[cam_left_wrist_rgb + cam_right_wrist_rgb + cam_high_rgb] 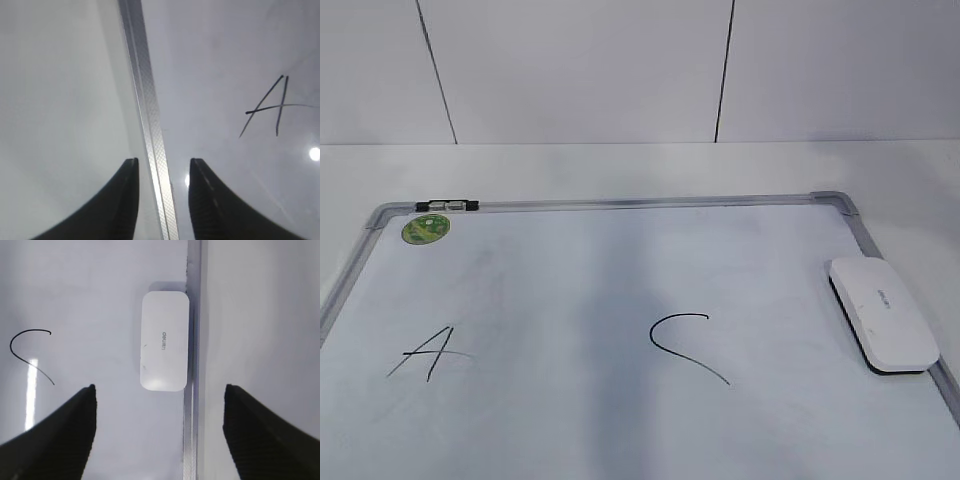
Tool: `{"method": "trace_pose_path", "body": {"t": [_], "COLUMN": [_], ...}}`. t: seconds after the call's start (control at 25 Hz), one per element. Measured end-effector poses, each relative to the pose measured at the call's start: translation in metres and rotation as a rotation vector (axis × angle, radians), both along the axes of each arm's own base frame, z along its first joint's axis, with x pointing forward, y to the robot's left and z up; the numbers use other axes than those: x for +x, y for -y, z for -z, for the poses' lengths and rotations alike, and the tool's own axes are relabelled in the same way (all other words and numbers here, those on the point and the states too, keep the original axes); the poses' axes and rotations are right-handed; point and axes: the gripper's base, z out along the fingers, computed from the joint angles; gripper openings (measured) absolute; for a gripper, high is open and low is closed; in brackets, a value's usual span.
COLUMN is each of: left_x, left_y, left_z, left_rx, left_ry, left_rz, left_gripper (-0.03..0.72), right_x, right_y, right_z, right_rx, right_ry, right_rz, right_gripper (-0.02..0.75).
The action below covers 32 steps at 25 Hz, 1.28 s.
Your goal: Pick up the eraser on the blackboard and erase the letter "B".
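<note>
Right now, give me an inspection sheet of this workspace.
Surface: white table, bare where visible.
Job's things: eraser lies flat at the whiteboard's right frame; no letter "B" visible, only a grey smear between "A" and "C".
Clutter: green sticker, black clip on top frame.
Hands: left hand open over left frame; right hand open above eraser.
Cables: nothing seen.
Surroundings: white panelled wall.
</note>
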Motion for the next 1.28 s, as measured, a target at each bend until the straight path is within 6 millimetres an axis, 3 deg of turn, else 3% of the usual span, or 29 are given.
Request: {"method": "trace_pose_path", "body": {"t": [0.28, 0.68, 1.0, 1.28], "left_x": [-0.028, -0.095, -0.146, -0.208], "left_y": [0.002, 0.003, -0.002, -0.004], "left_z": [-0.053, -0.127, -0.160, -0.163], "left_rx": [-0.010, -0.008, 0.066, 0.106], "left_ry": [0.170, 0.446, 0.616, 0.739], "left_rz": [-0.002, 0.002, 0.004, -0.002], "left_gripper": [0.253, 0.253, 0.238, 0.235], "right_x": [-0.049, -0.114, -0.149, -0.174], "right_y": [0.006, 0.015, 0.020, 0.023], "right_z": [-0.015, -0.016, -0.024, -0.030], "right_rx": [0.011, 0.009, 0.007, 0.014], "right_ry": [0.092, 0.211, 0.320, 0.409], "right_rz": [0.000, 0.003, 0.008, 0.011], "right_gripper": [0.588, 0.587, 0.587, 0.587]}}
